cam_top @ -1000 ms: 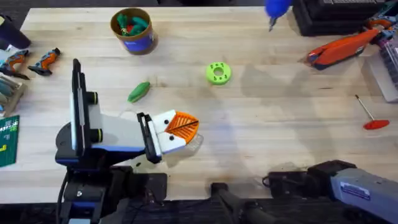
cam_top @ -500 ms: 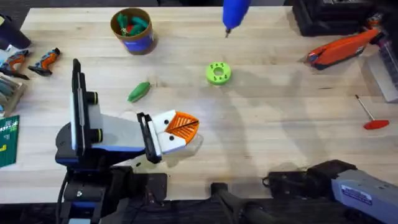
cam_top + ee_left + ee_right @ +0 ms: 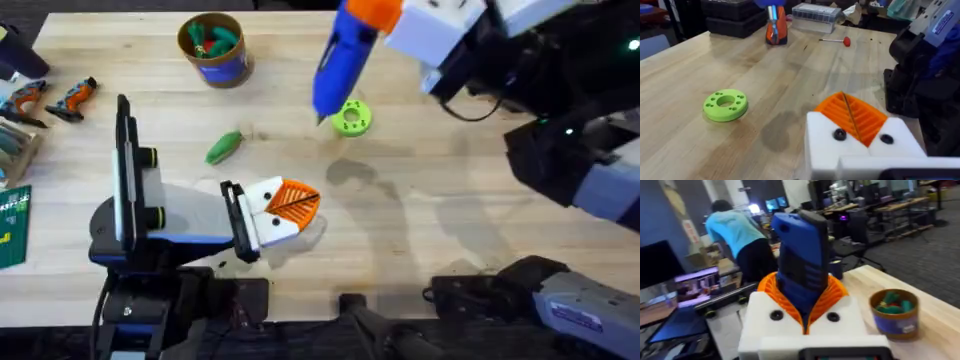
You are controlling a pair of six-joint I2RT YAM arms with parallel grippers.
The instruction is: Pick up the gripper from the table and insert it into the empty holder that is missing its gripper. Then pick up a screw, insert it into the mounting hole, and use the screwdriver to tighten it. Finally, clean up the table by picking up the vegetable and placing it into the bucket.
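Observation:
My right gripper [image 3: 372, 12] is shut on the blue screwdriver [image 3: 338, 60] and holds it in the air. Its bit points down just left of a lime-green disc [image 3: 350, 118]. From the right wrist the screwdriver [image 3: 801, 265] stands between the orange pads of that gripper [image 3: 802, 287]. My left gripper [image 3: 316, 203] rests low over the near table, shut. In its wrist view both orange ribbed pads [image 3: 867, 120] press together, with nothing between them. The green vegetable [image 3: 223, 147] lies on the table left of the disc. The bucket [image 3: 212, 48] stands at the back left. A loose gripper, the empty holder and a screw are out of view.
The green disc [image 3: 725, 105] lies ahead of the left gripper. A red-handled rod [image 3: 846, 41], an orange tool [image 3: 777, 31] and a clear box [image 3: 815, 11] sit at the far right. Small orange-and-black tools [image 3: 72, 96] lie at the left edge. The right arm [image 3: 560, 110] spans the back right.
The right arm has swung in from the back right, carrying the screwdriver left and down to beside the green disc. The left arm has not moved.

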